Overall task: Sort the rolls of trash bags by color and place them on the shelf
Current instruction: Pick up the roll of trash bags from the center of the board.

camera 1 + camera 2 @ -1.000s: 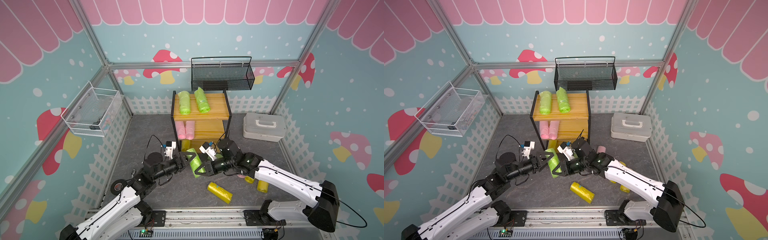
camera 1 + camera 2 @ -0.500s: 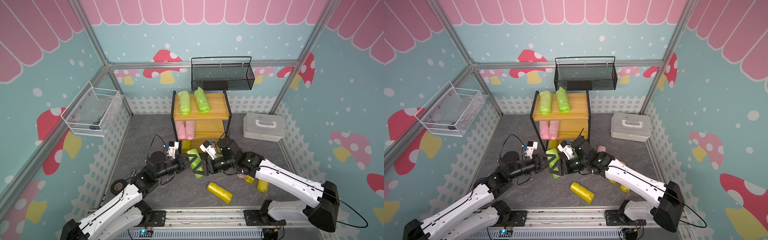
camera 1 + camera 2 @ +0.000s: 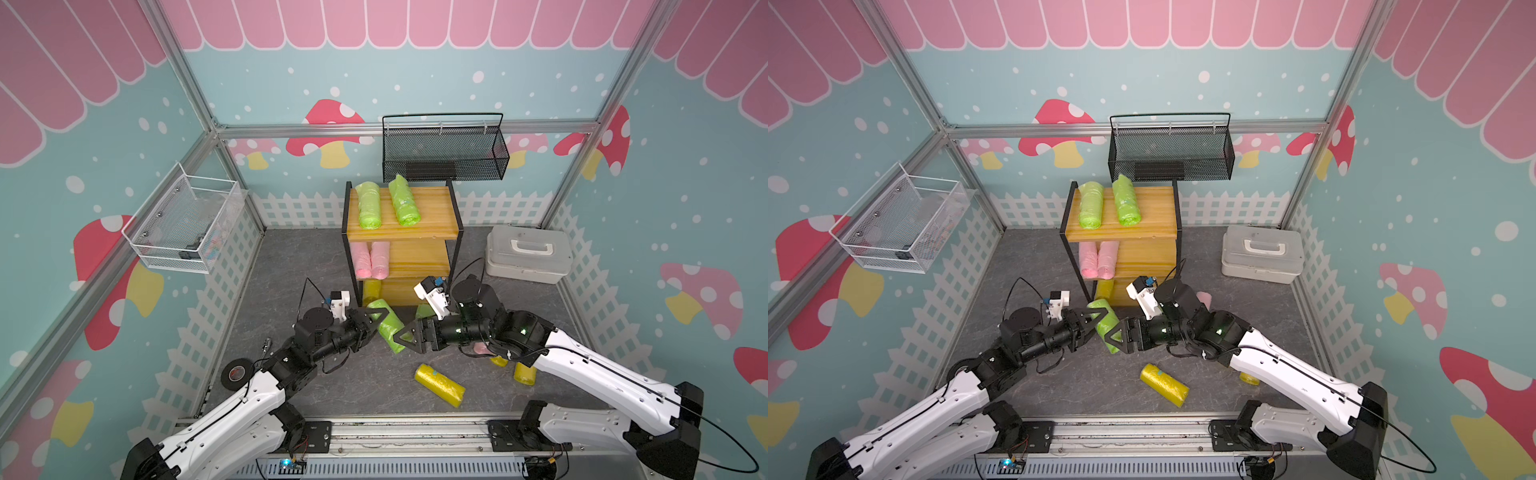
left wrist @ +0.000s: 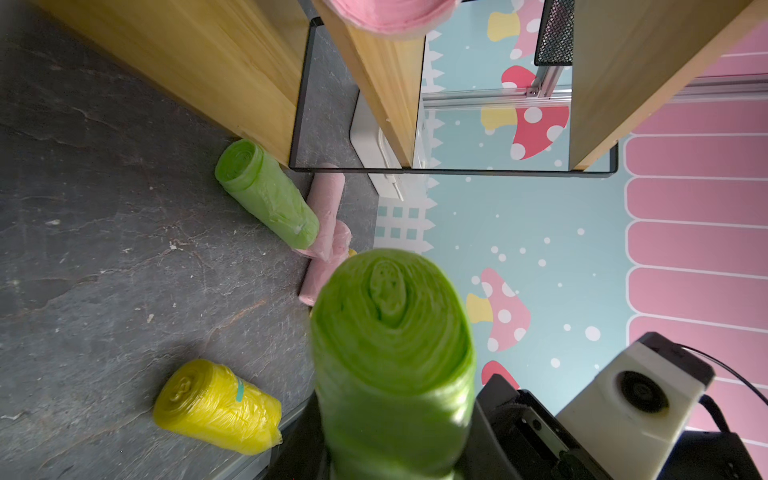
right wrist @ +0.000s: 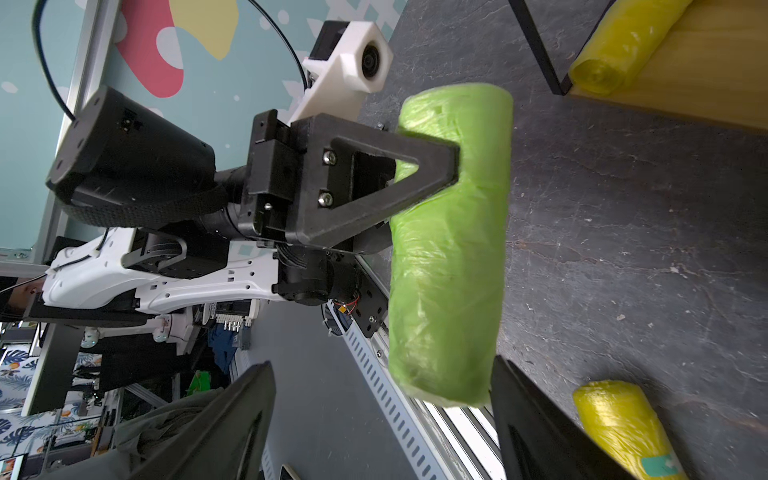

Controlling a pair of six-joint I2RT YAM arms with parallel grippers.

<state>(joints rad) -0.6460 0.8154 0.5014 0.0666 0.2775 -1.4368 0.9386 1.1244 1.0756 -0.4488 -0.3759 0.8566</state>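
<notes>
Before shelf | left jaws clamp green roll | right jaws spread wide

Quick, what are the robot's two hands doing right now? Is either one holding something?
Left gripper: closed on the green roll.
Right gripper: open, jaws spread wide, gripping nothing.

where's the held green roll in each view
A top view: held green roll at centre, between the two arms' tips.
A top view: same spot between the arms.
Left wrist: seen end-on, large and close to the lens.
Right wrist: seen lengthwise in mid picture.
Shared landmark: the loose yellow roll on the floor nearby.
</notes>
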